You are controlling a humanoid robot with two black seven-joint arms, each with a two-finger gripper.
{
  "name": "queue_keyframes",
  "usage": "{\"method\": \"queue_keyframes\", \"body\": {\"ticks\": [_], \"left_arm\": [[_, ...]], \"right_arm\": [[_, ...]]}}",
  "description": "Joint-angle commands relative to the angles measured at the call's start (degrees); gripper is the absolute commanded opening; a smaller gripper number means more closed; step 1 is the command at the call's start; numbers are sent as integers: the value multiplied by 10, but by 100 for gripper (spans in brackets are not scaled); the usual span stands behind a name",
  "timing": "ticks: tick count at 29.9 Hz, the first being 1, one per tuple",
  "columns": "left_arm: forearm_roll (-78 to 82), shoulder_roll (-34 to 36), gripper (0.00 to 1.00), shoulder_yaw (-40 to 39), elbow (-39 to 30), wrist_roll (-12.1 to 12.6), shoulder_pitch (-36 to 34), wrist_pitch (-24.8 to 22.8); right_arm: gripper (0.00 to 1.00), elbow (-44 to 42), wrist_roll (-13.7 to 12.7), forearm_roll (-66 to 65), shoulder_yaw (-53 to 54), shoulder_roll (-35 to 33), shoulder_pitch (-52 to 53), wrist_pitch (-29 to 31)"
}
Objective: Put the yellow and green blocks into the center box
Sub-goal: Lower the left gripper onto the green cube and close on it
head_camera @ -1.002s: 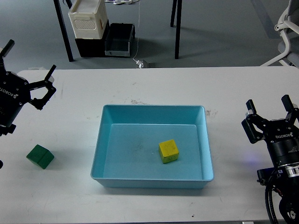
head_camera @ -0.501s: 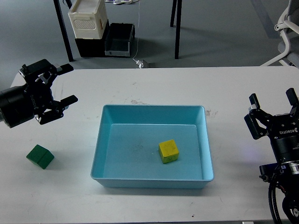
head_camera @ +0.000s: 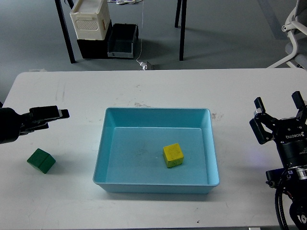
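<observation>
The right gripper (head_camera: 281,114) waits at the table's near right edge, its fingers spread wide and empty, almost where it stood a second ago. At left, the green block (head_camera: 41,160) sits on the bare table (head_camera: 240,91), well apart from the blue box (head_camera: 156,184), while the yellow block (head_camera: 173,155) already rests inside on the box floor, right of centre. Just beyond the green block, the left gripper (head_camera: 53,115) has dropped and swung round in the past second, from raised and splayed to tilted down and still well above the table, seen side-on so that its jaw state cannot be told. The move suggests a descent toward the green block, the one piece left to place. The white tabletop is scuffed; behind it stand a cream crate (head_camera: 89,19) on a black box (head_camera: 122,40), table legs, grey floor and an office chair (head_camera: 293,33)
</observation>
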Motion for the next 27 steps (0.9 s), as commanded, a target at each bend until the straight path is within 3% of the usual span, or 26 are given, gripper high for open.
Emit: {"method": "queue_keyframes", "body": {"ticks": [1,4,10,12,27], "left_arm": [[74,5,97,42,0,-1,1,0],[141,5,96,78,0,-10,2,0],[219,13,94,104,0,-72,2,0],[226,13,90,110,0,-75,2,0],[300,-2,90,123,48,-96,-3,0]], "right_arm": [[100,-1,0,0,-1,1,0,0],[100,-3,0,0,-1,1,1,0],[100,-4,0,-5,-3,4,1,0],[100,-5,0,-14,-4,5,1,0],[100,-6,0,-16,-11,5,-2,0]]}}
